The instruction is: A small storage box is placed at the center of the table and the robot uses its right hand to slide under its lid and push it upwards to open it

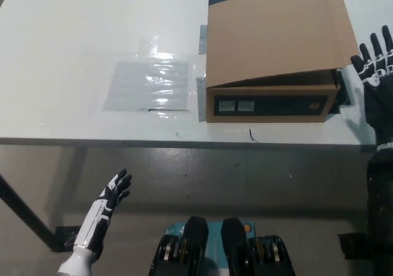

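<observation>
Here, brown cardboard storage box (270, 101), lid (276, 34) slightly ajar, open-fingered right hand (371, 64) beside it

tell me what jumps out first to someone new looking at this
The brown cardboard box on the white table, lid slightly raised at the front. The black right hand is open just off the lid's right corner. The white left hand rests low, below the table edge.
</observation>
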